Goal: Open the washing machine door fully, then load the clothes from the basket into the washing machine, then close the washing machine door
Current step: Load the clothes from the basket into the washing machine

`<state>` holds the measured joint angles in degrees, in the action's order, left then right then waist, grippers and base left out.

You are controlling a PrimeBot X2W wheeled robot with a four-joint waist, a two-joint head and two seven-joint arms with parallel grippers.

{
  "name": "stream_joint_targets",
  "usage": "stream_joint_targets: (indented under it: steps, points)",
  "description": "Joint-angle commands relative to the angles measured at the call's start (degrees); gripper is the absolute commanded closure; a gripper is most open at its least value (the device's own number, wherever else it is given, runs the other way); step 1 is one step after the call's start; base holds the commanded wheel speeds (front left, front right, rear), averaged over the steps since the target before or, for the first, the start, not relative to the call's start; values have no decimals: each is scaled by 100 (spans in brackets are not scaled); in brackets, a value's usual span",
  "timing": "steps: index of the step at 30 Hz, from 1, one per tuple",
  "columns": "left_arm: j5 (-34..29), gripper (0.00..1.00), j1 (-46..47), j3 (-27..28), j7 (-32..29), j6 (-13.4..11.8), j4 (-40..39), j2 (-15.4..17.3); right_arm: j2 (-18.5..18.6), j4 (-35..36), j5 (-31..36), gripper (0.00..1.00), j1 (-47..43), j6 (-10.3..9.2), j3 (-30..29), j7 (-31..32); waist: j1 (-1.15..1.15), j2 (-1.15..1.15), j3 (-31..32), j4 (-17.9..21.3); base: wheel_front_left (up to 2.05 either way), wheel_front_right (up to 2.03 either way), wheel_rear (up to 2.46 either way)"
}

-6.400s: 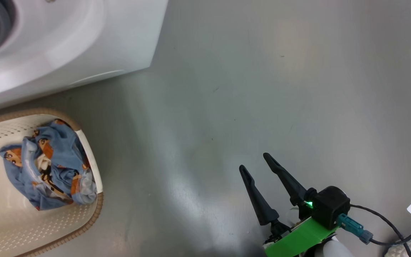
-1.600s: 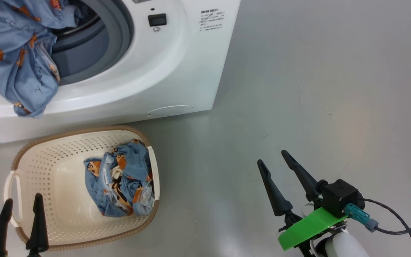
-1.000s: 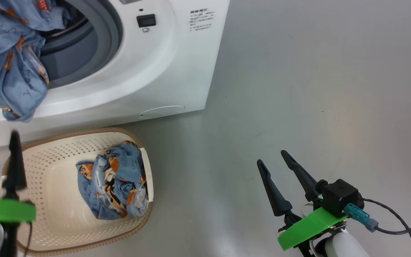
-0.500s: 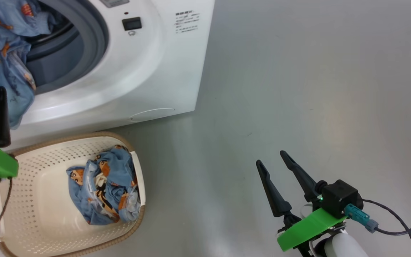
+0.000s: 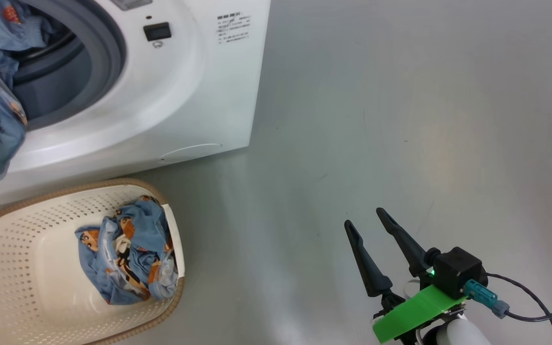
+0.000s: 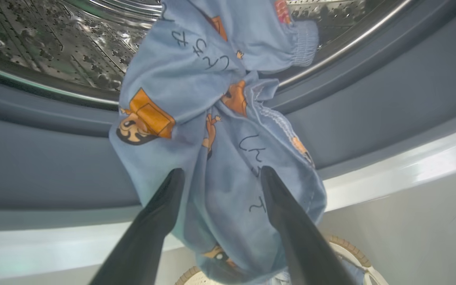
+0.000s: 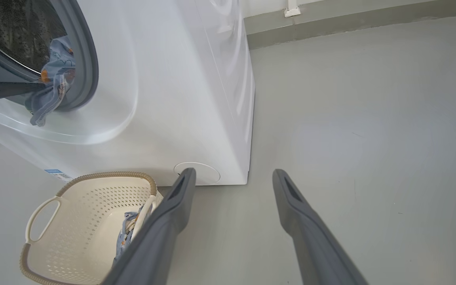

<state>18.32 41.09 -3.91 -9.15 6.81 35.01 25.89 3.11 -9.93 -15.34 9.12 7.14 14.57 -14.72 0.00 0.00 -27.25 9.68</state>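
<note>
Head view: one washing machine [image 5: 199,96] at the far left, one basket [image 5: 31,230] on the floor [image 5: 400,96] just in front of it, and two blue pieces. The hanging garment [image 6: 220,130] is draped out over the grey gasket [image 6: 370,99]; the bundle [image 5: 125,258] lies at the basket's right end. My left end effector [image 6: 221,171] is released, fingers spread before the hanging garment. My right end effector [image 5: 364,216], also released, is over glossy grey floor at the near right.

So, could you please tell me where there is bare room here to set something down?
The floor right of the washing machine and basket is bare, up to the right jaws. The basket's left half is bare too; its clothes bunch against the right wall. It is crowded at the gasket, over which a hanging garment drapes.
</note>
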Motion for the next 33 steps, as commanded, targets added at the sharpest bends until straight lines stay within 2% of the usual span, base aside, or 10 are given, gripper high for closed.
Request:
stream_joint_targets:
  steps: [1, 17, 18, 19, 20, 21, 22, 23, 28, 33]
  points:
    - [-122, 0, 257, 119, -79, -68, 0, 398, -24, 141, -99, 0, -124, 35, 179, -28, 0, 0, -43, 27, 0, 0, 0]
    - [-418, 0, 1064, -420, -879, -87, 1122, 517, -24, 193, -173, 0, -72, 35, 300, -28, 0, 0, -295, 77, 0, 0, 0]
    - [-435, 7, 1110, -457, -927, -85, 1201, 509, -24, 192, -179, 0, -63, 35, 310, -28, 0, 0, -311, 78, 0, 0, 0]
    - [-438, 39, 1150, -478, -984, -93, 1289, 495, -24, 186, -185, 0, -55, 35, 325, -28, 0, 0, -326, 80, 0, 0, 0]
    - [-438, 39, 1150, -478, -984, -93, 1289, 495, -24, 186, -185, 0, -55, 35, 325, -28, 0, 0, -326, 80, 0, 0, 0]
    - [-427, 58, 1187, -485, -1042, -102, 1374, 479, -24, 181, -197, 0, -45, 35, 343, -28, 0, 0, -342, 88, 0, 0, 0]
    - [-423, 91, 1219, -499, -1095, -107, 1453, 469, -24, 177, -204, 0, -34, 35, 359, -28, 0, 0, -356, 95, 0, 0, 0]
    - [-394, 100, 1243, -494, -1162, -109, 1541, 452, -24, 176, -208, 0, -23, 35, 372, -28, 0, 0, -368, 103, 0, 0, 0]
    - [-311, 100, 1351, -508, -1139, -84, 1722, 427, -24, 197, -229, 0, -4, 35, 389, -28, 0, 0, -424, 147, 0, 0, 0]
    - [-194, 100, 1534, -545, -473, -16, 1541, 289, -24, 218, -249, 0, -6, 35, 372, -28, 0, 0, -485, 135, 0, 0, 0]
